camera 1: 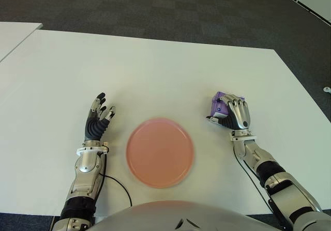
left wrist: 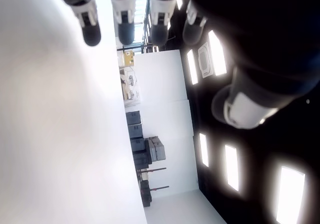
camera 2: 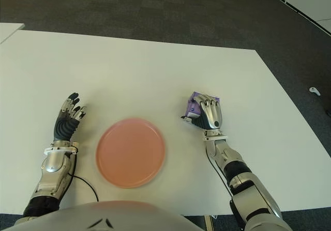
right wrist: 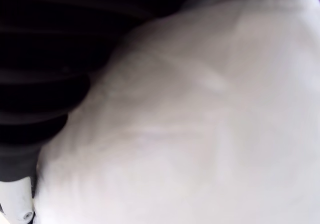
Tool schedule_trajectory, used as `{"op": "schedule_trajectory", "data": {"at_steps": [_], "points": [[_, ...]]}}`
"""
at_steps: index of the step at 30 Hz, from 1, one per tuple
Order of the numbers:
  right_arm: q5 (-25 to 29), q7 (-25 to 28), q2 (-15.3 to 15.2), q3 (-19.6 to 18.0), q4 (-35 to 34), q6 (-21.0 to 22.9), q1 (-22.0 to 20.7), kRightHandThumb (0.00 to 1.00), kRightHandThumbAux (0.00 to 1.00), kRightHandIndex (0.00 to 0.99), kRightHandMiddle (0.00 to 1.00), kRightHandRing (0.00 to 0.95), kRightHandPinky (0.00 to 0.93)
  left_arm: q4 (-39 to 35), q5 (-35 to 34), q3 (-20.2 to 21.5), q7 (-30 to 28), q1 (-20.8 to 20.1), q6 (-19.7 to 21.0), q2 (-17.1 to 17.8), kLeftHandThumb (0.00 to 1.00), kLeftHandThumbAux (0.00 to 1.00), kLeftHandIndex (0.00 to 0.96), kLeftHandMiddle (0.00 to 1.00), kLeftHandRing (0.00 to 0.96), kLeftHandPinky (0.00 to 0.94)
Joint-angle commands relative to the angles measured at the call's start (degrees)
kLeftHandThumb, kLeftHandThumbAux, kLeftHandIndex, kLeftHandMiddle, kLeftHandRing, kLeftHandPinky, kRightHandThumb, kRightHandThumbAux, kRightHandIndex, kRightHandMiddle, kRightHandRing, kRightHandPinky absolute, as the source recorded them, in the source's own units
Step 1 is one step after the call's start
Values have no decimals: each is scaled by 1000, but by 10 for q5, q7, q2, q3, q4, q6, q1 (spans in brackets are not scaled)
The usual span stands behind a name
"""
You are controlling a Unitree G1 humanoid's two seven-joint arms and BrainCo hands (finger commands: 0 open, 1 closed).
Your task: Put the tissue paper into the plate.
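My right hand (camera 1: 235,114) is closed around the purple tissue paper pack (camera 1: 219,105) on the white table (camera 1: 155,71), at 3 o'clock of the empty round pink plate (camera 1: 160,152); I judge lifting and placing remain; my left hand (camera 1: 98,120) waits at 9 o'clock, fingers spread, holding nothing.

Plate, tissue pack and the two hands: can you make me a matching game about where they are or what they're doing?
Things:
1. plate
2. tissue pack
3. left hand
4. right hand

States:
A. fingers spread, holding nothing
B. pink, nothing in it, between the hands
C. purple, under curled fingers
D. closed around the pack

Pairs: 1-B, 2-C, 3-A, 4-D
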Motion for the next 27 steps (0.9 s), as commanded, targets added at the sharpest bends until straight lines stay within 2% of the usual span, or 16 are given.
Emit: {"op": "schedule_trajectory", "data": {"at_steps": [1, 12, 20, 23, 27], "points": [[-14, 14, 58, 38, 40, -8, 60, 855, 676, 404, 542, 892, 858, 30, -1, -2, 0, 14, 26, -7, 0, 586, 0, 0, 0, 0], [-18, 11, 64, 43, 59, -22, 51, 856, 675, 405, 541, 883, 852, 31, 1, -4, 0, 13, 28, -6, 0, 583, 0, 0, 0, 0], [-7, 35, 60, 34, 18, -18, 53, 856, 675, 405, 539, 882, 851, 33, 1, -4, 2, 11, 30, -9, 0, 575, 0, 0, 0, 0], [-6, 30, 60, 30, 13, -16, 54, 856, 675, 405, 539, 882, 852, 38, 1, -2, 3, 11, 27, -9, 0, 577, 0, 0, 0, 0], [-7, 17, 57, 20, -1, -10, 35, 856, 675, 405, 539, 885, 856, 43, 1, 0, 7, 7, 25, -10, 0, 578, 0, 0, 0, 0]]}}
